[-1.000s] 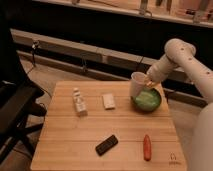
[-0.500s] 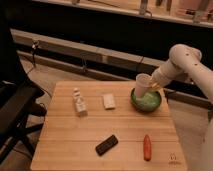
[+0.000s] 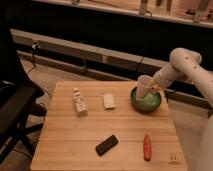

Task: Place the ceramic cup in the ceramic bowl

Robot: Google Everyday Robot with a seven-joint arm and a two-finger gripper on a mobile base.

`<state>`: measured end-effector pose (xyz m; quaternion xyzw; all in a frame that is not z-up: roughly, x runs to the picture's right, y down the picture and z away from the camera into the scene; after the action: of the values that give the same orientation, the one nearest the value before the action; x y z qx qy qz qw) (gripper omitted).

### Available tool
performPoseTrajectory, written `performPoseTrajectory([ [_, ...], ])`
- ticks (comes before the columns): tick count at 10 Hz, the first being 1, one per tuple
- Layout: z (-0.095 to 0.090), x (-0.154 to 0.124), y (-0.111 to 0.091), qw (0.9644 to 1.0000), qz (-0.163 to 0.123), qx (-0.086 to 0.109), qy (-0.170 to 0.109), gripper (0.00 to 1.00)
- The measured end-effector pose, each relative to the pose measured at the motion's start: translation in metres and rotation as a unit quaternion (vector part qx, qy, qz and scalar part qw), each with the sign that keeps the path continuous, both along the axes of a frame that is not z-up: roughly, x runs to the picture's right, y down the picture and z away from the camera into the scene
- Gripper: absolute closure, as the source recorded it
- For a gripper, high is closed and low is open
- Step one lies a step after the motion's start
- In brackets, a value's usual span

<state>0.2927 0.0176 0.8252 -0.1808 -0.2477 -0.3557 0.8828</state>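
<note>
With the claw opening at its far rim, ceramic cup (image 3: 144, 86) sits tilted inside the ceramic bowl, against its left side (toward the tabletop's (image 3: 90, 140) middle); calls for letting go.

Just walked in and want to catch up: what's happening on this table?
A robot arm is opening its pincer to let go of the cup, inside the bowl at the table's far right. The cup isn't released yet. A small figure, pale block, dark bar and red item lie untouched.
</note>
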Motion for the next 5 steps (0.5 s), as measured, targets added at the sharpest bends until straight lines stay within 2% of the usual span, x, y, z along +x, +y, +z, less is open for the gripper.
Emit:
performPoseTrajectory([
  [1,0.0029,0.0017,0.0023,1.0,0.003,-0.002,0.0,0.59],
  [2,0.0043,0.0027,0.0038,1.0,0.004,-0.004,0.001,0.52],
  [4,0.009,0.0046,0.0094,0.9999,0.007,-0.008,0.005,0.28],
  [5,0.0102,0.0061,0.0104,0.9999,0.008,-0.006,0.006,0.22],
])
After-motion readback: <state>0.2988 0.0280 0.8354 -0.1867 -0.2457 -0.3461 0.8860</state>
